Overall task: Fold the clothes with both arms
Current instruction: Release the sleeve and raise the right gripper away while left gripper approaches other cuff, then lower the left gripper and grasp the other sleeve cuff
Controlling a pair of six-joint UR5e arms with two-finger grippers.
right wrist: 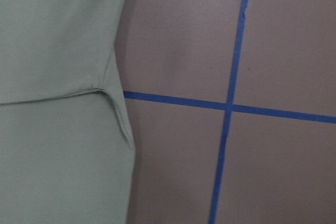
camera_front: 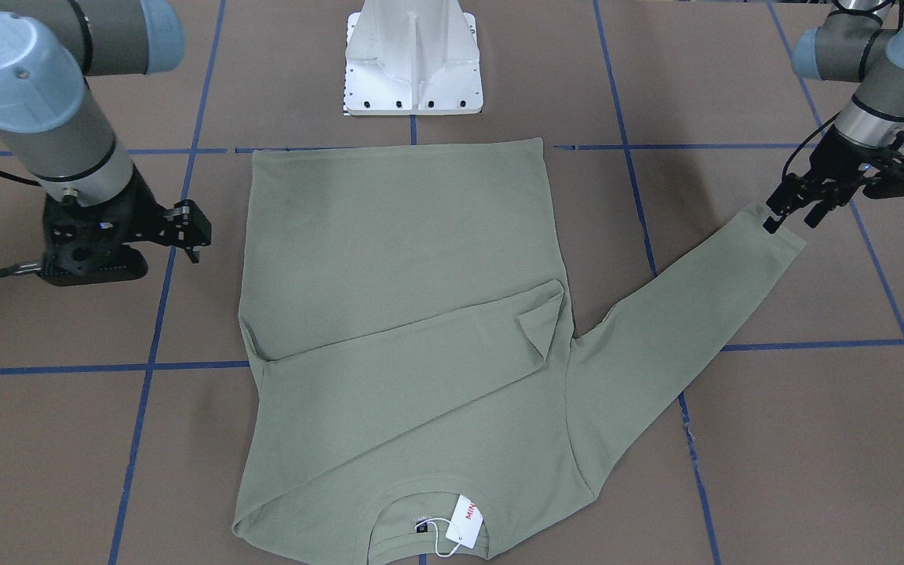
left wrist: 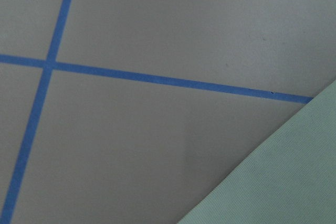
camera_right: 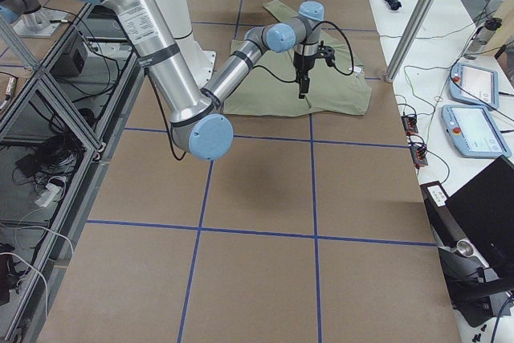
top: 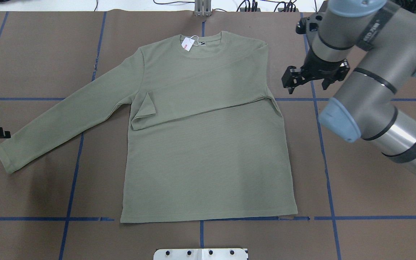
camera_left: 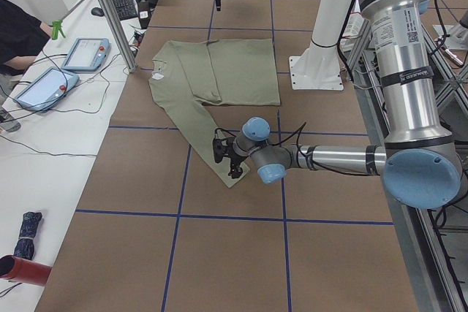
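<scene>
Shirt [top: 208,144] lies flat mid-worktop [top: 374,187], hem toward the robot's edge, collar toward the far edge. One sleeve [top: 208,94] is folded across the chest; the other sleeve [top: 67,122] runs out toward the left edge. We judge the second sleeve fold is in hand. The left gripper [camera_front: 791,222], fingers apart and holding nothing, sits at the cuff [camera_front: 774,239]; next it must close there and carry the cuff over the chest. The right gripper [top: 307,88], also apart and empty, hovers beside the right side seam. We cannot tell whether a fingertip touches the cuff. The overhead view cuts off the left gripper, and neither wrist view shows fingers.
</scene>
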